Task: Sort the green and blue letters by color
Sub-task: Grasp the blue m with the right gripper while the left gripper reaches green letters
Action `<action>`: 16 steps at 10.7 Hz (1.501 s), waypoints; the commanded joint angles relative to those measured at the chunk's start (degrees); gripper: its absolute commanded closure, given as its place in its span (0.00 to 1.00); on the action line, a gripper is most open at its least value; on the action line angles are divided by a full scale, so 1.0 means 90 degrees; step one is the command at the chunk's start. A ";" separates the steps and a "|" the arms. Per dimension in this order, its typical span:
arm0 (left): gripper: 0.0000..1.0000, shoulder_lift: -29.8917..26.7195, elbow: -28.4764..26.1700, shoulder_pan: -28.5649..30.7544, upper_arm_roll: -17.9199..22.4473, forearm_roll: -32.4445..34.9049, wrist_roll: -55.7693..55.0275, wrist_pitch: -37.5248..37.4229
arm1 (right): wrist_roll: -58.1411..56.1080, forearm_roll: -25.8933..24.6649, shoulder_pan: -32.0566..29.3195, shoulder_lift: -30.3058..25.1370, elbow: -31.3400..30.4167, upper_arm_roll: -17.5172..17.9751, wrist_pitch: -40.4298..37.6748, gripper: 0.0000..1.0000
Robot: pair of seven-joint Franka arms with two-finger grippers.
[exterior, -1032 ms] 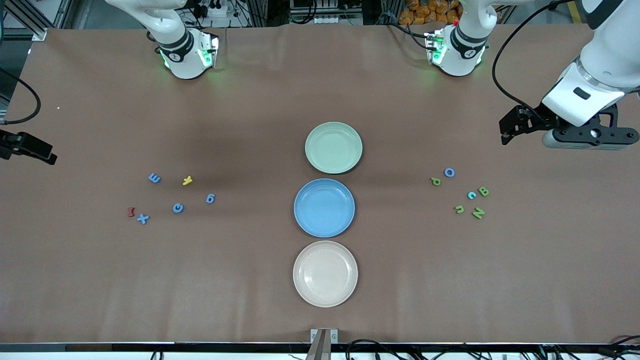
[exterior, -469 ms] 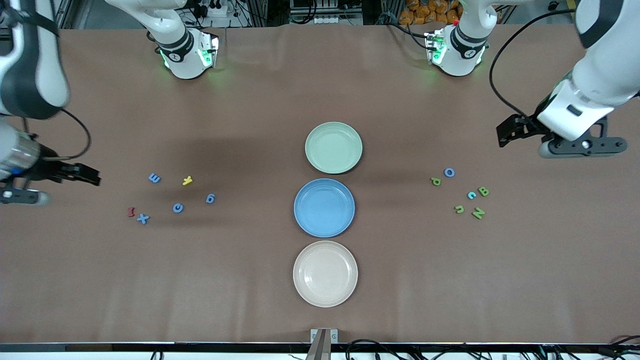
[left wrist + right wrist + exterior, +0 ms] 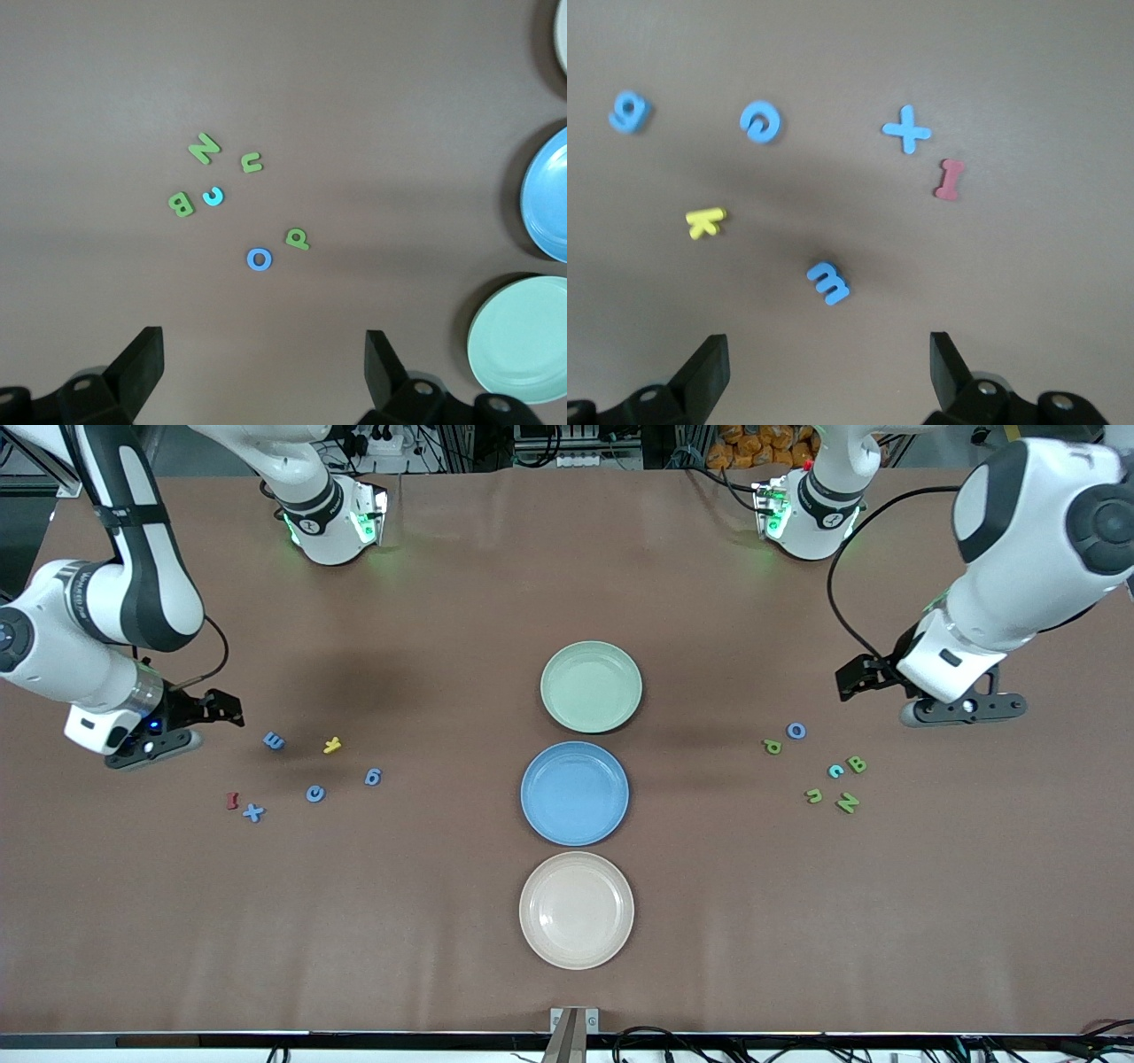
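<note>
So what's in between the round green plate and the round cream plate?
The round blue plate sits between the green plate and the cream plate, all empty, seen in the front view.

Foam letters on a brown table: green N (image 3: 205,148), n (image 3: 252,163), B (image 3: 182,204) and P (image 3: 298,238); blue c (image 3: 213,197) and O (image 3: 259,258); elsewhere blue g (image 3: 629,112), X (image 3: 906,131), yellow k (image 3: 706,220).

The brown table (image 3: 266,921) wears a matt, paper-like cover with faint creases. The small blue and green letters (image 3: 205,149) look like soft, matt foam. The 3 round plates, pale green (image 3: 591,686), blue (image 3: 574,793) and cream (image 3: 576,910), look like smooth plastic with a slight sheen.
</note>
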 commanded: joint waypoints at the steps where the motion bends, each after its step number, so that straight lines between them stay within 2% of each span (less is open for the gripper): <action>1: 0.00 -0.0428 -0.0812 0.0011 -0.0177 -0.0483 -0.0440 0.0492 | -0.1705 0.0145 -0.0092 -0.0291 -0.0935 0.0037 0.0909 0.00; 3: 0.00 -0.0592 -0.1337 0.0059 -0.0177 -0.0504 -0.0480 0.0843 | -0.2108 0.0145 -0.0082 -0.0213 -0.0975 0.0047 0.1106 0.00; 5: 0.00 -0.0759 -0.2118 0.0060 -0.0177 -0.0514 -0.0509 0.1748 | -0.2645 0.0300 -0.0092 0.0137 -0.0975 0.0047 0.1700 0.00; 6: 0.00 -0.0721 -0.2218 0.0001 -0.0216 -0.0514 -0.0693 0.1966 | -0.2802 0.0417 -0.0082 0.0265 -0.1004 0.0047 0.1848 0.00; 9: 0.00 -0.0409 -0.2481 -0.0009 -0.0703 -0.0436 -0.1173 0.2599 | -0.2813 0.0428 -0.0101 0.0772 -0.1171 0.0057 0.2657 0.00; 11: 0.00 0.0175 -0.2464 -0.0028 -0.0957 -0.0407 -0.1096 0.2944 | -0.2813 0.0428 -0.0111 0.1056 -0.1229 0.0067 0.3068 0.00; 13: 0.00 0.0693 -0.2308 -0.0067 -0.1007 0.0020 -0.0988 0.2993 | -0.2813 0.0428 -0.0121 0.1232 -0.1375 0.0077 0.3304 0.00; 16: 0.00 0.1231 -0.2297 -0.0155 -0.1037 0.0334 -0.0988 0.3664 | -0.2813 0.0438 -0.0131 0.1252 -0.1716 0.0077 0.3683 0.00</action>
